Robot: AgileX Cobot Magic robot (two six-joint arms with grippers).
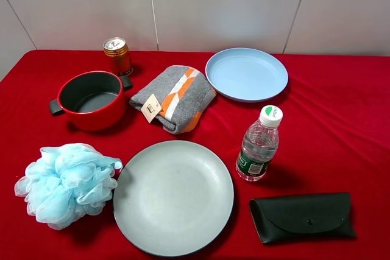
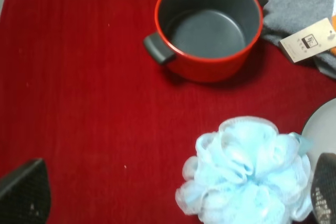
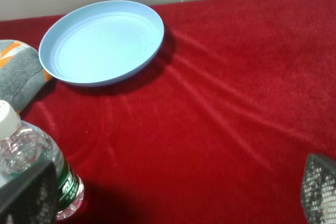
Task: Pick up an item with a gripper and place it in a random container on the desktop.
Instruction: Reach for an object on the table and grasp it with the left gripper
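Note:
The folded grey towel (image 1: 177, 97) with orange and white stripes and a pale tag (image 1: 150, 108) lies on the red desktop (image 1: 341, 120), between the red pot and the light-blue plate (image 1: 247, 74). The plate is empty. Neither arm shows in the exterior high view. In the left wrist view my left gripper (image 2: 173, 192) is open and empty above the pouf, with the towel's edge (image 2: 307, 3) and tag far off. In the right wrist view my right gripper (image 3: 173, 192) is open and empty over red cloth, with the plate (image 3: 102, 40) and a towel corner (image 3: 18, 74) beyond.
A red two-handled pot (image 1: 91, 98) and a gold can (image 1: 117, 55) stand at the back left. A light-blue pouf (image 1: 67, 184) lies front left, a large grey plate (image 1: 173, 196) front middle. A water bottle (image 1: 259, 144) and a black case (image 1: 303, 216) are at the right.

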